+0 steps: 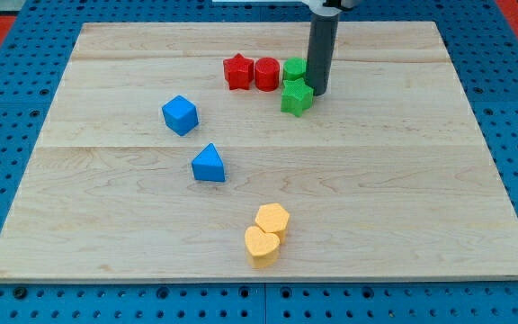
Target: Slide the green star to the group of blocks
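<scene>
The green star point(297, 97) lies near the view's top middle of the wooden board point(403, 180). My tip point(317, 93) is right beside it, touching or nearly touching its right edge. Just above the star a green block point(293, 68) sits partly hidden by the rod. To its left stand a red cylinder point(267, 73) and a red star point(237, 71), close together in a row. The green star sits just below this row, close to the green block.
A blue cube point(180, 114) and a blue triangular block point(209, 164) lie left of centre. A yellow hexagon point(272, 219) and a yellow heart point(262, 245) touch each other near the view's bottom. Blue pegboard point(7, 54) surrounds the board.
</scene>
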Available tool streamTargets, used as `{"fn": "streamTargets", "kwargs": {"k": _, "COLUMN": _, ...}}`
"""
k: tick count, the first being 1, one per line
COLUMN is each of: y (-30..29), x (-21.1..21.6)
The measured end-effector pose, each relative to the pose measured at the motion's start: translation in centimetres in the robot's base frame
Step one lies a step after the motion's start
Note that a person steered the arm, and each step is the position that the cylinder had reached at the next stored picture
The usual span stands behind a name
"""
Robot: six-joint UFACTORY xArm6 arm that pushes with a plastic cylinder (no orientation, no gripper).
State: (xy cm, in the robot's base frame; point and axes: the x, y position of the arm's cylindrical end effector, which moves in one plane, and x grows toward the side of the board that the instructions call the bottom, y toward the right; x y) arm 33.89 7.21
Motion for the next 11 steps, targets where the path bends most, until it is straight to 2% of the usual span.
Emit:
{"fn": "streamTargets", "kwargs": {"k": 3, "y": 1.0, "x": 0.9}}
{"fn": "streamTargets", "kwargs": {"k": 6, "y": 0.6, "x": 7.4}}
{"fn": "streamTargets", "kwargs": {"k": 7, "y": -0.1, "x": 7.9}}
{"fn": "streamTargets", "kwargs": {"k": 11, "y": -1.1, "x": 1.2}}
